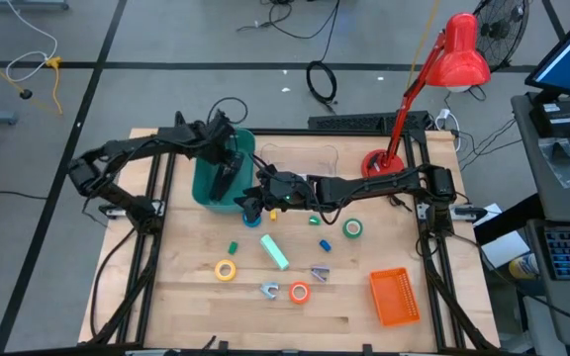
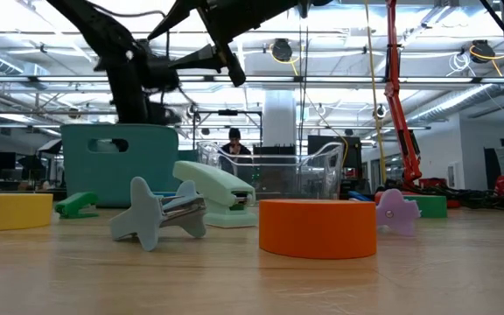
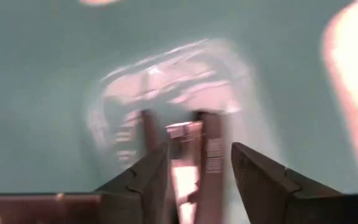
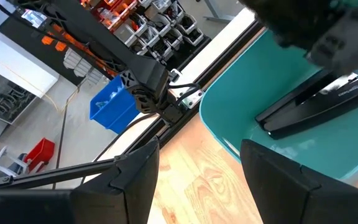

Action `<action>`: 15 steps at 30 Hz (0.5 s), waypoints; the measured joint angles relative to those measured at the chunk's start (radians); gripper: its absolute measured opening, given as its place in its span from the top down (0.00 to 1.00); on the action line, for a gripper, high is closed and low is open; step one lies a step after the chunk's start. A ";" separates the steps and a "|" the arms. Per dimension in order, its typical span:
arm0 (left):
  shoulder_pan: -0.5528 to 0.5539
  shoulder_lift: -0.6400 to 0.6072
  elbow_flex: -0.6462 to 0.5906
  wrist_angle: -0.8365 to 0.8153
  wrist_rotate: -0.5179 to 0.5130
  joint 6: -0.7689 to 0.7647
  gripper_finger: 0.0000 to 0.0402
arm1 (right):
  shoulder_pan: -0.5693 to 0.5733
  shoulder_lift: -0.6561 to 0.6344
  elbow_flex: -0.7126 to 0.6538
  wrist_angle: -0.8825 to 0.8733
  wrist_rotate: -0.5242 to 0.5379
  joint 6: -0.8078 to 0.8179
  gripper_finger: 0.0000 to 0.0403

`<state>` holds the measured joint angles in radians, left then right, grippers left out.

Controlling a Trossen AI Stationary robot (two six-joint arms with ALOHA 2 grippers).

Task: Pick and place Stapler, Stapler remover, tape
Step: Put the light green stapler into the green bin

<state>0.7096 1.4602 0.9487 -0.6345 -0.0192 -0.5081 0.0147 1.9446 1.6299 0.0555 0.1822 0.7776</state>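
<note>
A black stapler (image 4: 316,106) lies slanted inside the teal bin (image 1: 206,173) at the table's far left. My left gripper (image 1: 224,157) is over it inside the bin, fingers open (image 3: 199,149). My right gripper (image 1: 250,205) hovers open beside the bin's near right corner, with nothing between its fingers (image 4: 197,180). On the table lie a mint stapler (image 1: 273,251), a grey stapler remover (image 1: 269,290), a purple one (image 1: 320,274), and yellow tape (image 1: 226,269), orange tape (image 1: 299,293) and green tape (image 1: 352,228), each flat on its side.
A clear container (image 1: 300,158) stands right of the bin at the far edge, and a red lamp (image 1: 458,54) rises at the far right. An orange basket (image 1: 394,297) sits near the front right. Small green (image 1: 234,247), blue (image 1: 325,244) and yellow (image 1: 273,213) pieces lie mid-table.
</note>
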 joint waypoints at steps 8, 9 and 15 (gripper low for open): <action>-0.001 -0.256 0.153 -0.206 0.085 0.067 0.50 | 0.000 -0.002 0.000 -0.082 -0.028 -0.078 0.46; -0.010 -0.300 0.157 -0.217 0.075 0.088 0.50 | 0.000 -0.003 0.000 -0.101 -0.048 -0.089 0.46; -0.065 -0.569 0.127 -0.306 0.045 0.165 0.50 | 0.000 -0.006 0.000 -0.195 -0.165 -0.146 0.46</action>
<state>0.6442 0.8908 1.0756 -0.9405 0.0254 -0.3436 0.0147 1.9388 1.6299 -0.1397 0.0173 0.6311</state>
